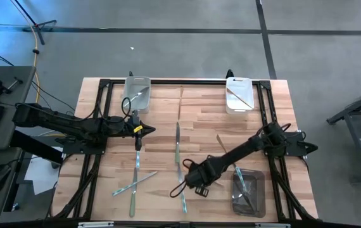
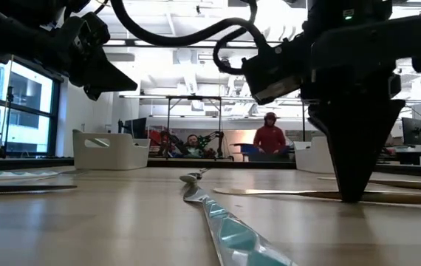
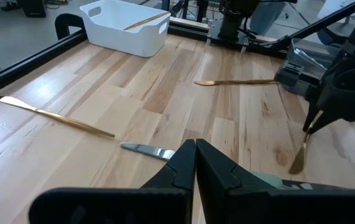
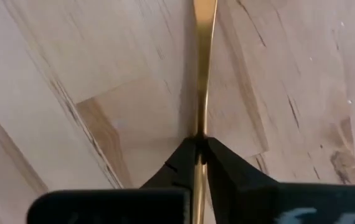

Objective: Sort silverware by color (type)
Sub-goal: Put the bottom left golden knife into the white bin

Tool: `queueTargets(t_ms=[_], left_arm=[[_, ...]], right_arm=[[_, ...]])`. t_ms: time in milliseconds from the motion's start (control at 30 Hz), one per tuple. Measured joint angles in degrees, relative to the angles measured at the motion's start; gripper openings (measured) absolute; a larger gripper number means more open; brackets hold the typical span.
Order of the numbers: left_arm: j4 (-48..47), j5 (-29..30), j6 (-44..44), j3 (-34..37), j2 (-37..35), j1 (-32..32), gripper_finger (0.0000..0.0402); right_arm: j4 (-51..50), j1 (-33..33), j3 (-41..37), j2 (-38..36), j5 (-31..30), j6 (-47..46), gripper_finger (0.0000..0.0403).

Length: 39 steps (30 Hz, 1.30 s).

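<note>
We see even overhead light on the bench (image 1: pixel 187 114), bright window glare in the low view silhouetting the arms, its nearest foreground blurred.

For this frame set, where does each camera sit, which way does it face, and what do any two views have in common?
High view: overhead, looking straight down on the wooden table; both arms show.
Low view: at tabletop height, facing the room; the right claw touches down, the left claw hangs above.
Left wrist view: behind the shut left claw, facing across the table to the right claw and a white bin.
Right wrist view: pointing down at its own claw, shut on a gold utensil.
Shared: both wrist views show that gold utensil.
</note>
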State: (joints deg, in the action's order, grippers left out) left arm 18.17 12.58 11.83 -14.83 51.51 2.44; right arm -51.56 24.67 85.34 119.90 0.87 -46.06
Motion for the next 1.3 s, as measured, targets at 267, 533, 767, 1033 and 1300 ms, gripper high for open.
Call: queueTargets(t_ms=[267,533,767,1033,1300], left_arm=[[-0.33,0.00,0.12,0.00,0.00,0.00,0.0005],[-0.35,0.00,0.13,0.00,-0.01,0.00,0.0005],[-0.34,0.00,0.11,0.00,0.00,0.00,0.0005],[-0.37,0.01,-0.34,0.00,0.00,-0.01,0.0005],[-0.41,0.02,-1.00,0.00,-0.01,0.00,0.0005]], right_arm=[[-3.65,-3.16,0.06,-7.36,-2.36,3.98,0.0003],[-21.09,-14.52,0.09,-17.24,-5.07,7.65,0.0002],[-34.72,-31.76,0.11,-23.13,-12.39,14.54,0.0002],[-34.44,-50.76,0.02,-23.04,-14.28,27.97,0.0002],[-33.64,-63.20,0.02,-23.04,-14.14,33.99,0.0002]])
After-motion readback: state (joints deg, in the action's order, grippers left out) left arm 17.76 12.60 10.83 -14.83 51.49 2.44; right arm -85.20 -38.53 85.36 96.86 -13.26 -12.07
